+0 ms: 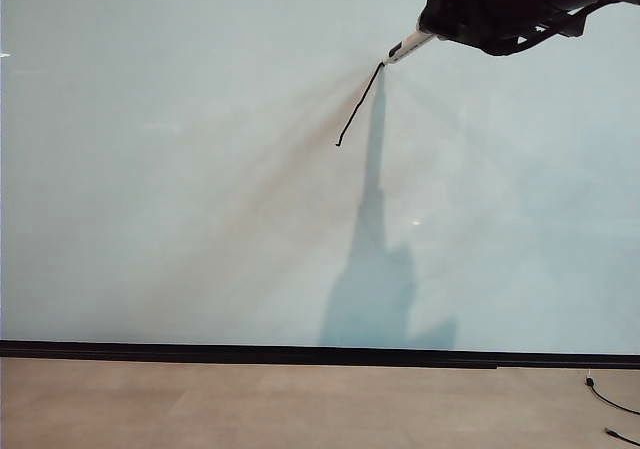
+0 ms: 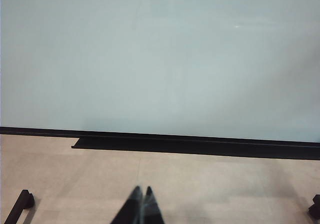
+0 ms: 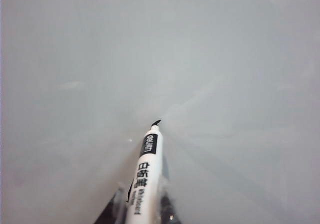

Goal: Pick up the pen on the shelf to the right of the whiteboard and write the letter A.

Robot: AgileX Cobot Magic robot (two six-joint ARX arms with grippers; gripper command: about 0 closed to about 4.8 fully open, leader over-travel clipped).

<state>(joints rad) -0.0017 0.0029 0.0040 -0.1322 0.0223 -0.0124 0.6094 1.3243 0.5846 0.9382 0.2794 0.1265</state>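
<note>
right gripper upper right of exterior view, fingers pinching the pen by its rear barrel | tip at top of one slanted stroke on the whiteboard | pen likely light, stiff, slick: keep hold low, press gently | left gripper bottom centre, fingers pressed together

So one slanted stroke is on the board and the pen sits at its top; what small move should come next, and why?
Probably draw down and to the right from the apex. The right gripper holds the pen with its tip at the stroke's upper end on the whiteboard, and only the left leg of the A exists. The left gripper rests shut, away.
</note>
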